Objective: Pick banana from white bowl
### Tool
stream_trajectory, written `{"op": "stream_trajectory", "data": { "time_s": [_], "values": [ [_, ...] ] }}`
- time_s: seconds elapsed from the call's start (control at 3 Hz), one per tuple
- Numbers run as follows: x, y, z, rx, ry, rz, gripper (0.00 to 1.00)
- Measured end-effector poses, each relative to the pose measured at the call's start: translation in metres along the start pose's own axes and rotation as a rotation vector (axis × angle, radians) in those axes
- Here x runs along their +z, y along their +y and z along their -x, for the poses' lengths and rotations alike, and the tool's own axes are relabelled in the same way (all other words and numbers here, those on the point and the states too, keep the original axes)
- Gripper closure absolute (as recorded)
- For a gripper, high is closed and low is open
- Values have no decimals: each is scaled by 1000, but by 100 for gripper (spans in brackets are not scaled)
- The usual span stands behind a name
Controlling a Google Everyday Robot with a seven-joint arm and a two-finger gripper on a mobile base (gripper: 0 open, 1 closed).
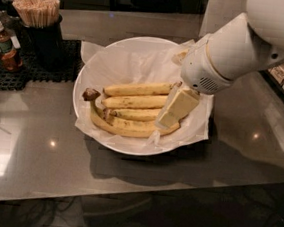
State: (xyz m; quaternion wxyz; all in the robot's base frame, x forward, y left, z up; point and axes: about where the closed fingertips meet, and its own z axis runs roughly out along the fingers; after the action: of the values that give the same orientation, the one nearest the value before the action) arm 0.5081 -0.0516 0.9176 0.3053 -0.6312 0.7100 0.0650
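Nearest, the grey glossy tabletop shows some light reflections. On it stands the white bowl, wide and shallow, lined with crinkled white paper that reaches over the rim on the right side.

Four bananas lie in the bowl, side by side and touching. The closest is a curved banana with a big dark stem knob at its left end. Behind it lie a shorter banana and a straighter one. The banana of the task is the farthest of the four, long and almost straight, with a brownish stem end pointing right.

The hand, cream coloured, is down in the bowl at the right ends of the bananas and covers the ends of the middle two. It is just beside the stem end of the banana. It is open and holds nothing. The thick white arm comes in from the upper right.

Farther back on the left, a black mat carries a small brown bottle and a dark cup full of wooden sticks.
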Motion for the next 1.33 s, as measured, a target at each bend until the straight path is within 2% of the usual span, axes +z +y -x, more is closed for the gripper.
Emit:
{"op": "stream_trajectory", "data": {
  "time_s": [0.33,0.67,1.0,1.33],
  "values": [
    [-10,-21,-10,17,40,-70,8],
    [-12,-35,-19,26,58,-97,7],
    [-7,-21,-8,-11,34,-76,9],
    [-5,4,5,-45,-2,-52,10]
  ]
}}
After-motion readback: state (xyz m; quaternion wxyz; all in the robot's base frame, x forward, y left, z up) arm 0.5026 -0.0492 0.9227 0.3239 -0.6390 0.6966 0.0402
